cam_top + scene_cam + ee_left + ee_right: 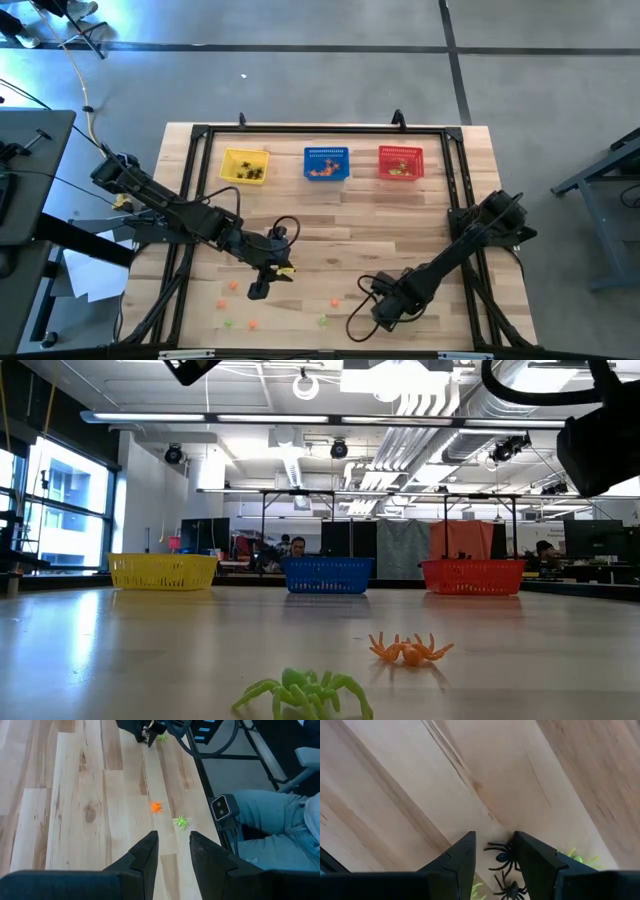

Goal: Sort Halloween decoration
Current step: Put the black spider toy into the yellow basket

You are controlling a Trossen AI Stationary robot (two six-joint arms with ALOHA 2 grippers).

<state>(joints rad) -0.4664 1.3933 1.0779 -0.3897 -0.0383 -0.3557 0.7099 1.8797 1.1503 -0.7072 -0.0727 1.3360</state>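
Right gripper [492,857] is low over the near-right part of the wooden table [420,215], fingers parted with a black spider [501,856] lying in the gap between the tips — not yet pinched. A second black spider [510,890] sits just behind it, closer to the wrist, and a light green trinket [577,857] lies just beside one finger. The spider is already straddled, so closing the fingers should be all the next move needs. Left gripper [172,850] hangs above the near-left area, fingers apart and empty; an orange trinket [156,807] and a green spider [181,823] lie ahead of it. Yellow basket [244,166], blue basket [326,163] and red basket [400,162] stand along the far edge — well apart from both arms.
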